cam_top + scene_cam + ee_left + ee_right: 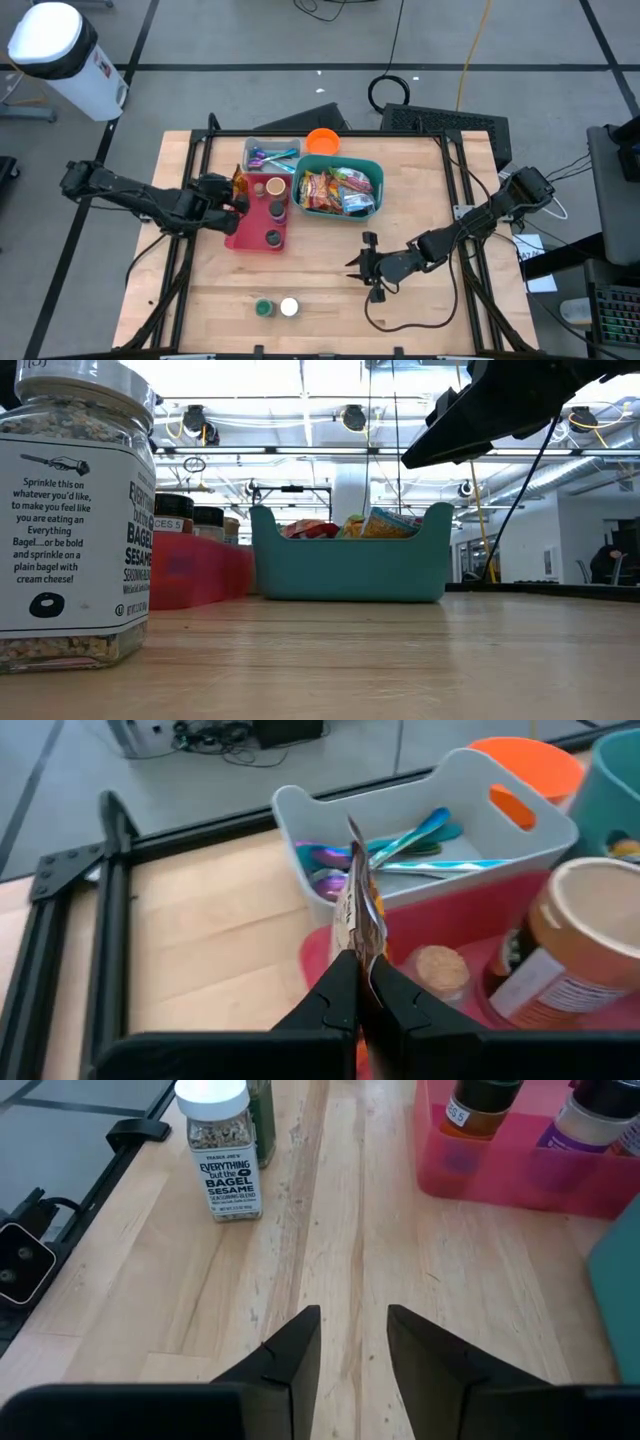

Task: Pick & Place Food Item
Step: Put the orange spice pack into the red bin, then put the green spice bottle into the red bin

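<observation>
Left pincer clamped on a snack packet

I see my left pincer (362, 982) gripping the snack packet (358, 915) upright over the red bin (258, 222); my right pincer (352, 1342) hovers beyond the bin, fingers apart, near the bagel seasoning jar (218, 1150).

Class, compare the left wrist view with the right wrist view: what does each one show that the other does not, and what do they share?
Only the left wrist view shows the left gripper shut on a snack packet, the white bin of utensils and the orange bowl. Only the right wrist view shows the open, empty right gripper and the bagel seasoning jar. Both show the red bin of spice jars and the wooden table.
</observation>
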